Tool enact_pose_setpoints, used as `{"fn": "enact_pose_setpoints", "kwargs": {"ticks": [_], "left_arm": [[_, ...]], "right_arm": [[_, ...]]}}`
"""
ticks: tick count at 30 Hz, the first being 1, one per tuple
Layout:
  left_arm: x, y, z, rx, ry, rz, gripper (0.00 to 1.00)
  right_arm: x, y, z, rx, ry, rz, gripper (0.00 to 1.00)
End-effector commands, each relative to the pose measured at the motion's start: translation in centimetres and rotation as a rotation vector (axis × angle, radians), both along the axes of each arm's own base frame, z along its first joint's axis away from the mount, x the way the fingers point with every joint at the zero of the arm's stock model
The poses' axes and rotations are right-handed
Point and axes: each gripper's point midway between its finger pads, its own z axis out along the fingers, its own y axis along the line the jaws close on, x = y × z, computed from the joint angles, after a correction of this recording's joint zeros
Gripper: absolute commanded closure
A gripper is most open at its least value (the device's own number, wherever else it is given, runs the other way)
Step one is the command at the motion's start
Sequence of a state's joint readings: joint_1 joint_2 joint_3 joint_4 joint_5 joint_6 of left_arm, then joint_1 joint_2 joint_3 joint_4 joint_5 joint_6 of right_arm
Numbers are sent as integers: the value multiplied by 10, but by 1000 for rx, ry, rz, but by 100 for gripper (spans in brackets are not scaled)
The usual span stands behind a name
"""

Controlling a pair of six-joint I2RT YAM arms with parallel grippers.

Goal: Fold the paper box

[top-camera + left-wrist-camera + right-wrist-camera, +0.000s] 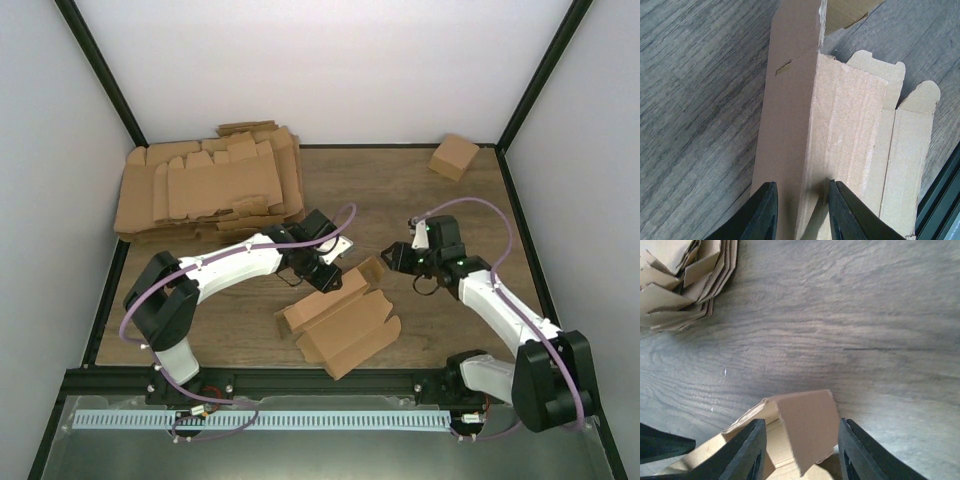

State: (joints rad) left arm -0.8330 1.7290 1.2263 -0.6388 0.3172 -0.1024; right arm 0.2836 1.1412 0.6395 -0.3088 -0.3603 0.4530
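A partly folded brown cardboard box [340,318] lies open in the middle of the table, its flaps spread toward the near edge. My left gripper [327,272] hovers over the middle of its far side. In the left wrist view the left gripper [801,192] is open, its jaws straddling a raised fold line of the box [840,125] without pinching it. My right gripper [397,258] is at the box's far right end. In the right wrist view the right gripper [801,432] is open, with an upright end flap [807,422] standing between its fingers, touching neither.
A stack of flat cardboard blanks [210,185] fills the back left corner and shows in the right wrist view [682,280]. A finished small box [453,156] sits at the back right. A black frame rail [300,382] runs along the near edge.
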Motion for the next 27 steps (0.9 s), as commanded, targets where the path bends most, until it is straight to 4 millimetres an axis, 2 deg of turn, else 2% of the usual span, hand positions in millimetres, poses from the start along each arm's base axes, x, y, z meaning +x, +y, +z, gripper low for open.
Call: {"fn": "enact_pose_setpoints", "kwargs": {"ticks": [1, 5, 7, 13, 19, 27], "left_arm": [[-2, 4, -11, 30, 12, 1, 69], [-1, 4, -10, 29, 12, 2, 69], [-2, 4, -10, 25, 14, 2, 69], [-1, 1, -9, 15, 21, 1, 69], [-1, 2, -9, 14, 20, 9, 69], [0, 0, -12, 9, 31, 30, 69]], "right_arm": [[25, -5, 31, 99, -55, 0, 53], [43, -5, 34, 157, -40, -20, 48], [52, 0, 33, 184, -29, -13, 41], [71, 17, 10, 239, 65, 52, 38], [54, 29, -8, 308, 147, 121, 38], [26, 24, -34, 297, 222, 104, 38]]}}
